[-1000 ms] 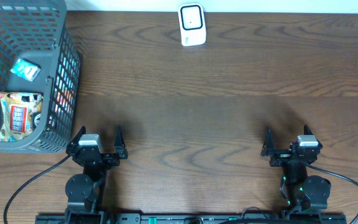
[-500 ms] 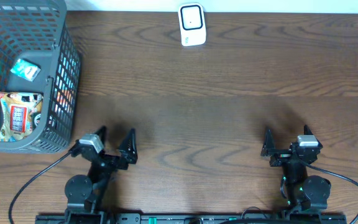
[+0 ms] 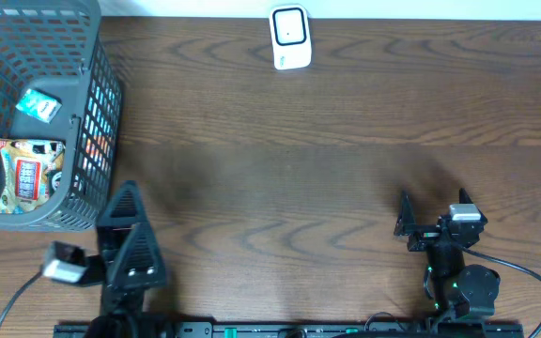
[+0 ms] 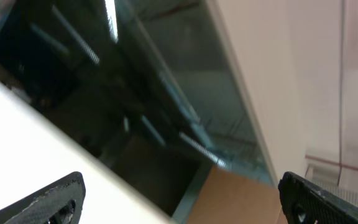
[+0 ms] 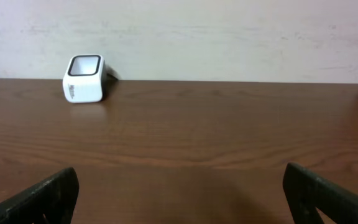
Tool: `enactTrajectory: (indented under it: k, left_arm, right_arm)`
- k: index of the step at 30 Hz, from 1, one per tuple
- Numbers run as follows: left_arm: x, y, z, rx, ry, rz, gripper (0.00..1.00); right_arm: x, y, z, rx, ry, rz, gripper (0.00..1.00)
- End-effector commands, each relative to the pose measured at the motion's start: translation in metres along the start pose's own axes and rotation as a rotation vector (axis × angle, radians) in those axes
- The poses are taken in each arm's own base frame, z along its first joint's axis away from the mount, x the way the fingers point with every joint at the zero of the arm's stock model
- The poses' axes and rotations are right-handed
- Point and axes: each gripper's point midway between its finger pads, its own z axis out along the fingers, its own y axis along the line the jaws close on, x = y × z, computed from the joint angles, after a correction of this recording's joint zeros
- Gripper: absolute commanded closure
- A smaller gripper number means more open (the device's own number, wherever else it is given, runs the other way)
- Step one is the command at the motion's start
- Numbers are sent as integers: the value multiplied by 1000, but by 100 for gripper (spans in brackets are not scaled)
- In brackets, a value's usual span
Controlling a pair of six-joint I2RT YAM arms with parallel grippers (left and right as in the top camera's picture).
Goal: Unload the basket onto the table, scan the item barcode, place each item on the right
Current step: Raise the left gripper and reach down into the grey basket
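Snack packet (image 3: 28, 174): located inside grey mesh basket (image 3: 107, 103) at far-left corner of table (image 3: 346, 169), lying flat on basket floor close to the near wall. Noted a smaller teal sachet (image 3: 39, 104) in the same basket, further back and apart from it. Could not make out a barcode on either upturned face; print too small to read.

Judged packet light, soft and crinkly, being a film wrapper with possibly brittle contents. Expected slippery film and ready buckling under a hard pinch. Advised a top-down approach past the basket rim, taking hold along a sealed edge or across the narrow width, with gentle pressure only. Flagged risk of a finger snagging the mesh or nudging the sachet.

Located white scanner (image 3: 289, 38) at far edge of table, near centre, well apart from basket, with its window plainly in the right wrist view.

Found left claw (image 3: 131, 235) spread fully wide and holding nothing, lifted just beside the basket's near-right corner and tilted upward. Saw only wall and ceiling through its wrist camera. Found right claw (image 3: 434, 214) likewise fully wide and empty, low at near-right of table, facing the scanner.

Assessed task as not yet started: nothing picked up, nothing presented to scanner.
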Motion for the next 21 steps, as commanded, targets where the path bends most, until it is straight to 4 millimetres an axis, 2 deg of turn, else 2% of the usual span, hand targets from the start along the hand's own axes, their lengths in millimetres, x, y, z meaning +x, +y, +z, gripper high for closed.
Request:
enactTrajectory:
  k: [1,3,5,7,10,11,13,14,16,18,21]
  left_arm:
    - [-44,-50,23,71,-116,81,2]
    - [-59,-69,46,82,-126,125,2]
    - [-70,-78,73,62,-119,171,2]
    - [-77,-77,104,13,-91,255,2]
    - [-79,-65,145,-95,-12,377,2]
    - [-79,-53,160,-168,40,434,2]
    - [-86,-8,187,-453,154,515,2]
    - [-89,5,194,-533,194,565,2]
    - [-104,39,213,-740,316,789,2]
    - [-132,67,217,-977,348,927,2]
    - [-173,93,212,-1232,326,1019,2]
  right_arm:
    - [1,3,0,-13,1,6,1]
    - [1,3,0,-13,1,6,1]
    - [1,3,0,-13,1,6,1]
    - [1,3,0,-13,1,6,1]
    - [1,3,0,-13,1,6,1]
    - [1,3,0,-13,1,6,1]
    - [1,3,0,-13,1,6,1]
    - [1,3,0,-13,2,6,1]
    - [1,3,0,-13,2,6,1]
    - [1,3,0,-13,2,6,1]
    - [1,3,0,-13,2,6,1]
